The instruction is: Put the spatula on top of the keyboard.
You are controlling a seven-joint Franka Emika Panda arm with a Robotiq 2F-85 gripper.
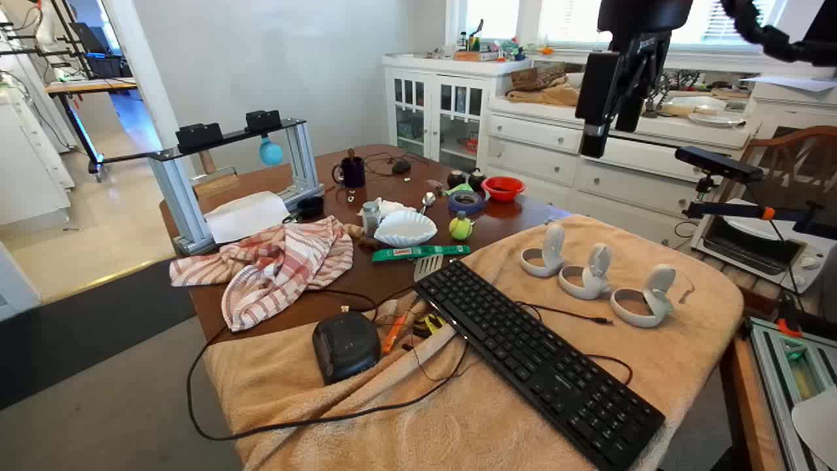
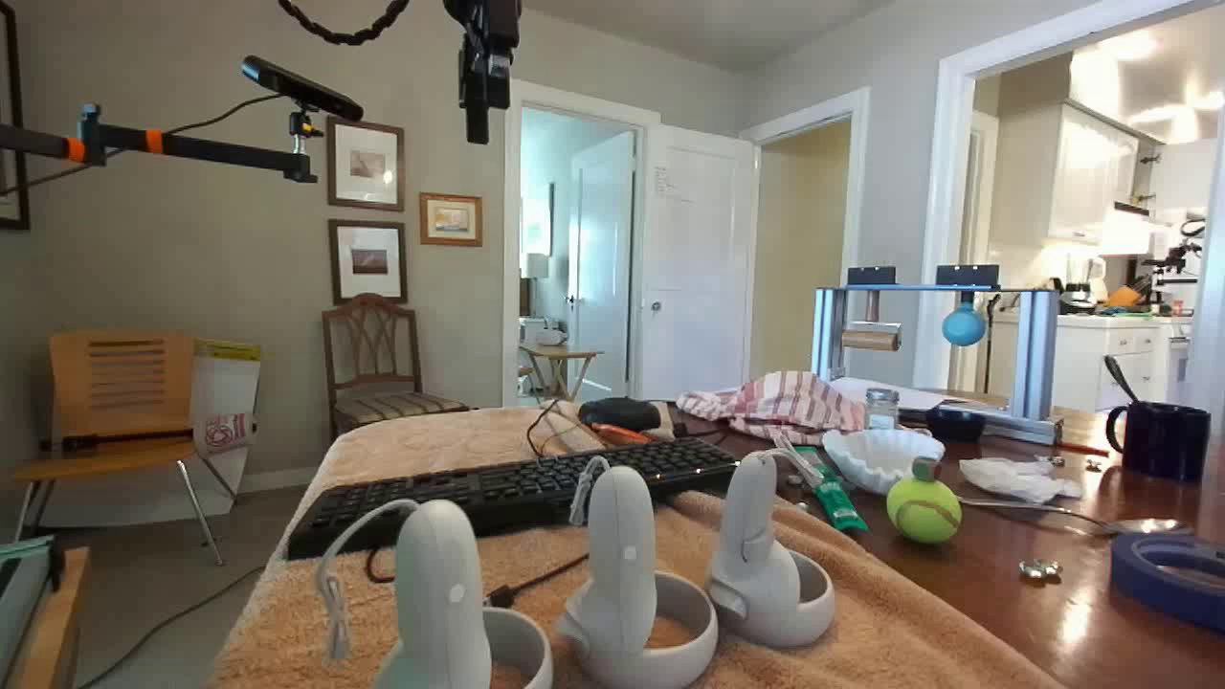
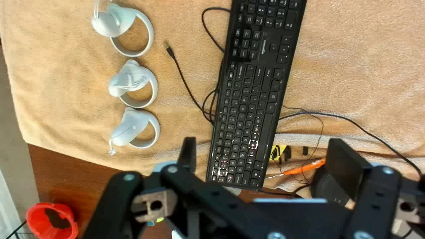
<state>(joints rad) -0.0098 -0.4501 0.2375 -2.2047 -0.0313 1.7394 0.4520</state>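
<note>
The long black keyboard (image 1: pixel 529 353) lies flat on the tan towel; it shows in both exterior views and runs down the middle of the wrist view. Past its far short end pokes the slotted grey head of the spatula (image 1: pixel 429 265), on the brown table. The rest of the spatula is hidden at the keyboard's end; whether it runs underneath I cannot tell. In the wrist view only a sliver of the spatula (image 3: pixel 234 191) shows. My gripper (image 1: pixel 611 134) hangs high above the table, fingers wide apart in the wrist view (image 3: pixel 266 154), holding nothing.
Three white ring controllers (image 1: pixel 587 271) stand beside the keyboard. Around the spatula lie a green tube (image 1: pixel 422 252), a white scalloped bowl (image 1: pixel 405 227) and a tennis ball (image 1: pixel 460 227). A black mouse-like device (image 1: pixel 345 347), orange-handled tool (image 1: pixel 394 333) and cables lie on the near side.
</note>
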